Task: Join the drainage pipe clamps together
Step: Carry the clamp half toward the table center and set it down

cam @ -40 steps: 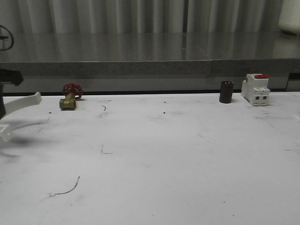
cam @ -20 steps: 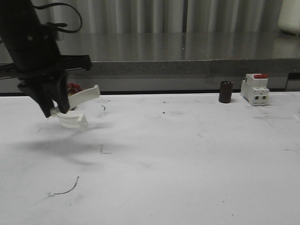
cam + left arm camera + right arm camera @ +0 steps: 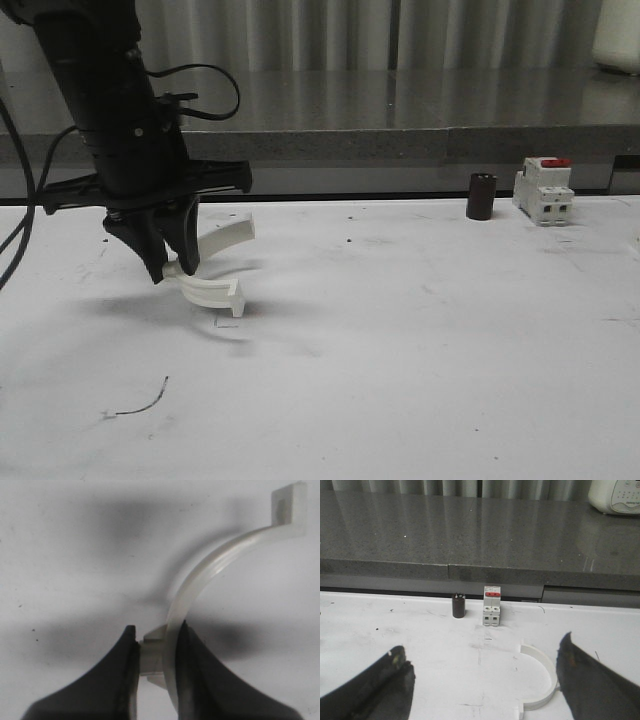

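Note:
A white half-ring drainage pipe clamp (image 3: 210, 291) hangs just above the white table (image 3: 400, 330), left of centre, its open side turned right. My left gripper (image 3: 175, 268) is shut on it, pointing down. The left wrist view has the jaws (image 3: 157, 630) pinching the clamp (image 3: 200, 580) at the middle of its arc, its square tab at the far end. A second clamp (image 3: 532, 649) lies flat on the table in the right wrist view, close to one finger. My right gripper (image 3: 481, 647) is open and holds nothing.
A white-and-red breaker block (image 3: 545, 190) and a small black cylinder (image 3: 483, 196) stand at the table's back right, also seen as breaker (image 3: 491, 606) and cylinder (image 3: 458, 605). A grey stone ledge (image 3: 400, 110) runs behind the table. The left arm's cable loops beside it.
My left arm has swung in from the left edge toward the table's middle, carrying the clamp rightward and lower. The red-handled valve is now hidden behind the arm.

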Action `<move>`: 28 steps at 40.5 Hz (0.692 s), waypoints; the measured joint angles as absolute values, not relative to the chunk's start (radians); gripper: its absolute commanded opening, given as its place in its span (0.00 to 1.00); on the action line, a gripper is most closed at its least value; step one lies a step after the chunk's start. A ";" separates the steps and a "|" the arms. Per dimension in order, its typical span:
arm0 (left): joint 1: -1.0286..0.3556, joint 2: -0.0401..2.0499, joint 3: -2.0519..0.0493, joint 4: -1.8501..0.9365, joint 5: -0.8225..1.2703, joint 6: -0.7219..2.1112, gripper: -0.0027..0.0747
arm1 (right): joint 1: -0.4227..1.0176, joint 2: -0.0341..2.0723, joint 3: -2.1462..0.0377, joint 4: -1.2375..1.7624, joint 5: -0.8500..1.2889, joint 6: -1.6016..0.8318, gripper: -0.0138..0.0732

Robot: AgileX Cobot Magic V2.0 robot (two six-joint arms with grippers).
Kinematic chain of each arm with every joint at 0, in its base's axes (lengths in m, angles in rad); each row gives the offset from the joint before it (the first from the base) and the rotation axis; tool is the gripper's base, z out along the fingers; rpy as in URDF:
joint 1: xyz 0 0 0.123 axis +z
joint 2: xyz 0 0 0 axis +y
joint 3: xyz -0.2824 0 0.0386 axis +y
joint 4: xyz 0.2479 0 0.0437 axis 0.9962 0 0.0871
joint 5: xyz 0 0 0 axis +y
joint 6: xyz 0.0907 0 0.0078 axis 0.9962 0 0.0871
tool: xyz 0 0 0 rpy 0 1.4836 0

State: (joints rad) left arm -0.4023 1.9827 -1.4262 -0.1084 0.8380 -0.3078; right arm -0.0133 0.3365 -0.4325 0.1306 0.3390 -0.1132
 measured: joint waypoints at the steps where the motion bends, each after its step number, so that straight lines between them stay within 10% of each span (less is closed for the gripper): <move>1: -0.402 1.987 -1.426 -0.106 0.838 -0.308 0.04 | -0.013 0.337 -0.432 0.131 0.339 -0.113 0.84; 28: -0.402 2.026 -1.434 -0.112 0.833 -0.310 0.67 | -0.013 0.337 -0.432 0.131 0.339 -0.113 0.84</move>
